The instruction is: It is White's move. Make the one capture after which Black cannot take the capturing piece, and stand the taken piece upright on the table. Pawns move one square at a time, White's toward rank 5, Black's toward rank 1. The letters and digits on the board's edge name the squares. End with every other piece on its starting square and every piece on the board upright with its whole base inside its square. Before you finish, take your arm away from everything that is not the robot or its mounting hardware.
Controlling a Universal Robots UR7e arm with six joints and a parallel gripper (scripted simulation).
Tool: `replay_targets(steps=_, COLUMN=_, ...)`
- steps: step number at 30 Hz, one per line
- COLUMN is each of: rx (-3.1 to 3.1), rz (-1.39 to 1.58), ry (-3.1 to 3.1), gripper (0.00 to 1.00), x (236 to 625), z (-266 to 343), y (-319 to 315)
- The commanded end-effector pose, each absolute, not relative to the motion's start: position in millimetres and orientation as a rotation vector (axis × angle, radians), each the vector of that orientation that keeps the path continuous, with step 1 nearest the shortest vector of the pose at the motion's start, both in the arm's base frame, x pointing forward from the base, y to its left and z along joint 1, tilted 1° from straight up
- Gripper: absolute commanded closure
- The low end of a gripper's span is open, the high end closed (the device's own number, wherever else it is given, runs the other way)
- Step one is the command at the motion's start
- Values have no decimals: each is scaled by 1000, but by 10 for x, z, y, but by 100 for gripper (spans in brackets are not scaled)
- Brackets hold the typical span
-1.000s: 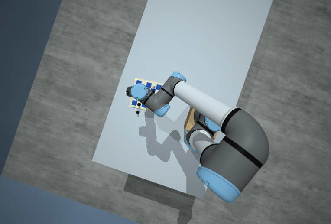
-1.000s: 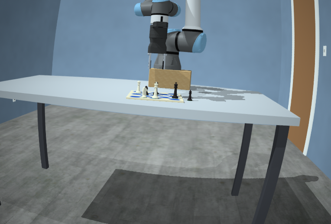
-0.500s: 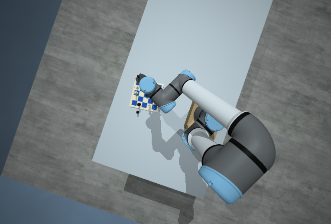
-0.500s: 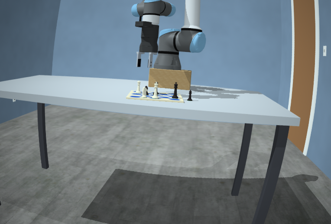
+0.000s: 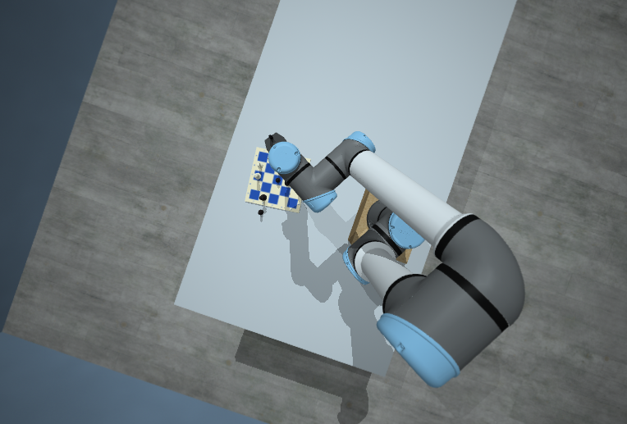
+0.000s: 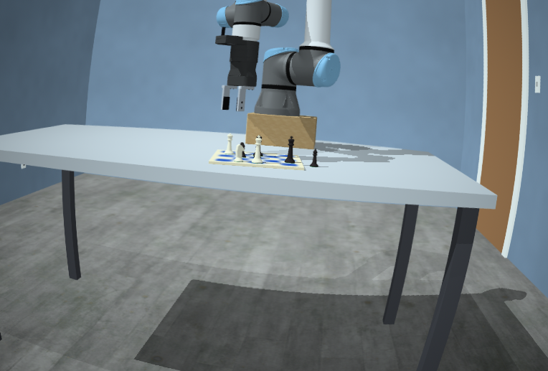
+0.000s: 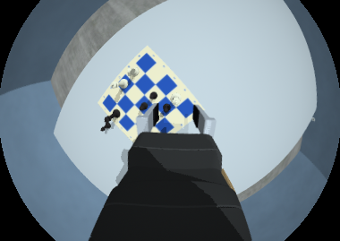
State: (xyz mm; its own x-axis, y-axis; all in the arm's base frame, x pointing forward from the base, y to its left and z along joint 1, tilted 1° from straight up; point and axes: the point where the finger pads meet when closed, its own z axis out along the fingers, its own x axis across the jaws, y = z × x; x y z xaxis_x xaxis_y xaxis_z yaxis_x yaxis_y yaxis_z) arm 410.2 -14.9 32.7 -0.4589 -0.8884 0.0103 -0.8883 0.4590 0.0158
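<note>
A small blue-and-cream chessboard [image 5: 286, 202] [image 6: 261, 165] [image 7: 148, 59] lies on the grey table [image 5: 380, 79] [image 6: 133, 153]. A tall black piece [image 5: 263, 198] [image 6: 290, 149] stands at the board's edge. A smaller black piece [image 5: 260, 212] [image 6: 313, 158] [image 7: 107, 124] stands upright on the table just off that edge. White pieces [image 6: 257, 150] [image 5: 258, 175] [image 7: 123, 83] and other black pieces [image 5: 277, 180] [image 7: 152, 95] stand on the board. My gripper [image 6: 233, 102] [image 7: 175, 110] is open and empty, high above the board's far side. In the overhead view the wrist hides it.
The arm's base stands on a wooden block [image 6: 281, 129] [image 5: 362, 216] behind the board. The wrist reaches over the board. A brown door [image 6: 503, 105] is at the far right of the room.
</note>
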Motion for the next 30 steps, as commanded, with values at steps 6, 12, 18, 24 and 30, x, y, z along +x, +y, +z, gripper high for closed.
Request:
replay_targets(steps=6, rx=1606, rz=-10, ry=-2680, gripper=21, x=4100, z=331, y=-162)
replay_targets(steps=12, rx=1606, rz=-10, ry=-2680, gripper=21, x=4100, z=331, y=-162)
replay_targets(steps=18, rx=1606, rz=-10, ry=-2680, gripper=21, x=4100, z=331, y=-162)
replay_targets(steps=24, rx=1606, rz=-10, ry=-2680, gripper=21, x=4100, z=331, y=-162)
replay_targets(steps=30, rx=1606, rz=-10, ry=-2680, gripper=21, x=4100, z=331, y=-162)
